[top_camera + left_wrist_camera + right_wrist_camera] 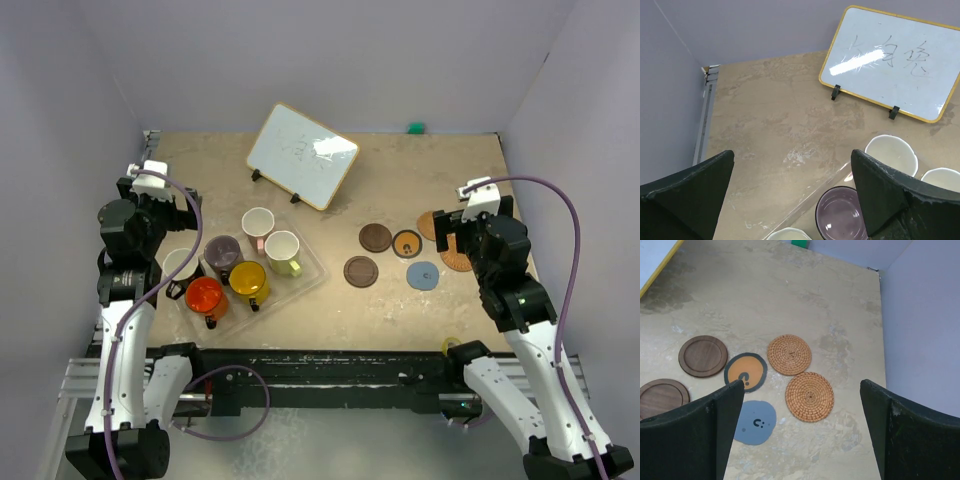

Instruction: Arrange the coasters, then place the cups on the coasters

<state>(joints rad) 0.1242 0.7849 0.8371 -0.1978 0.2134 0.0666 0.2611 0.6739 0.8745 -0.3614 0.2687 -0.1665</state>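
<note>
Six cups stand in a clear tray (312, 268): white-pink (258, 222), pale yellow-green (282, 250), mauve-grey (222, 250), yellow (248, 280), orange-red (205, 296), and a white one (180, 267) half under my left arm. My left gripper (792, 156) hangs open and empty above the tray's far-left edge, with the mauve-grey cup (839, 215) just below it. The coasters lie loose on the right: two dark brown (703, 356) (660, 397), an orange-centred one (745, 371), a blue-grey one (756, 422), two woven (789, 354) (809, 396). My right gripper (802, 385) is open above them.
A small whiteboard (302, 155) on a stand leans at the back centre. A green object (415, 128) sits by the back wall. Walls close the table in on the left, the right and the back. Bare tabletop lies between the tray and the coasters.
</note>
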